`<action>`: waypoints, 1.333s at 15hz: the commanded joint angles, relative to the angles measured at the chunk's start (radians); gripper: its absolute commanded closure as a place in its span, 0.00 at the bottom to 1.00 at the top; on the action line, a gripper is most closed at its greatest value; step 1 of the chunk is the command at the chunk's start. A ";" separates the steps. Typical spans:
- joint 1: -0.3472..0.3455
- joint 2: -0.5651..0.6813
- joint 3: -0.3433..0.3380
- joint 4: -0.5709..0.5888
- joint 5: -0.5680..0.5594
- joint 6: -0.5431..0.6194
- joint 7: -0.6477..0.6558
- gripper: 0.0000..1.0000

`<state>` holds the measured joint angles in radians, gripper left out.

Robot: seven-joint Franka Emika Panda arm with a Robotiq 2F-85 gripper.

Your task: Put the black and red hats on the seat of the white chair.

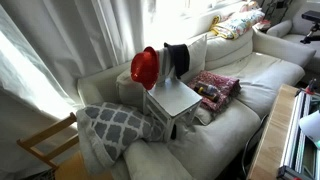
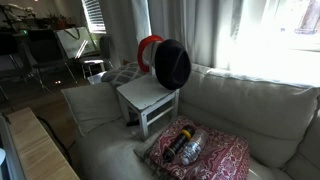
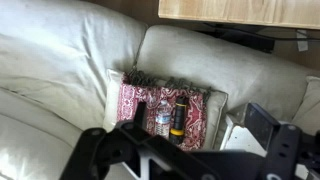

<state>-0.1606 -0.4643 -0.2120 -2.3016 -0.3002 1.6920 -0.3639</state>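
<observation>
Evidently neither hat lay on the seat yet. In both exterior views the white chair (image 1: 175, 98) (image 2: 145, 95) stood on the pale sofa (image 1: 250, 75) (image 2: 250, 100), its seat bare. The red hat (image 1: 144, 68) (image 2: 147, 42) and the black hat (image 1: 177, 57) (image 2: 171, 63) sat up on the chair's backrest, with a small gap between them. In an exterior view (image 1: 144, 68) the red hat was to the left of the black one; from the opposite side, the black hat covered most of the red one.

A red patterned cushion (image 1: 215, 85) (image 2: 215, 155) (image 3: 135, 100) lay on the sofa just beside the chair, with a clear bottle (image 3: 163, 115) and a dark flashlight (image 3: 179, 118) side by side on it. A grey and white patterned pillow (image 1: 110, 125) rested on the sofa on the chair's other side. A wooden chair (image 1: 45, 150) stood off the sofa's near left corner in that view. The wooden tabletop (image 3: 240, 10) (image 2: 40, 150) ran alongside the sofa's front.

Only the wrist view showed the claw (image 3: 192, 135). It was spread wide with nothing between its fingers (image 3: 125, 150), above the sofa near the patterned cushion and well apart from both hats.
</observation>
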 commanded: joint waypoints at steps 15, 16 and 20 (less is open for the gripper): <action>0.166 0.290 0.230 0.030 0.094 0.394 0.355 0.00; 0.168 0.339 0.243 0.054 0.102 0.408 0.405 0.00; 0.188 0.496 0.266 0.140 0.124 0.469 0.476 0.00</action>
<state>0.0143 -0.0920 0.0436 -2.2475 -0.1948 2.1359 0.0717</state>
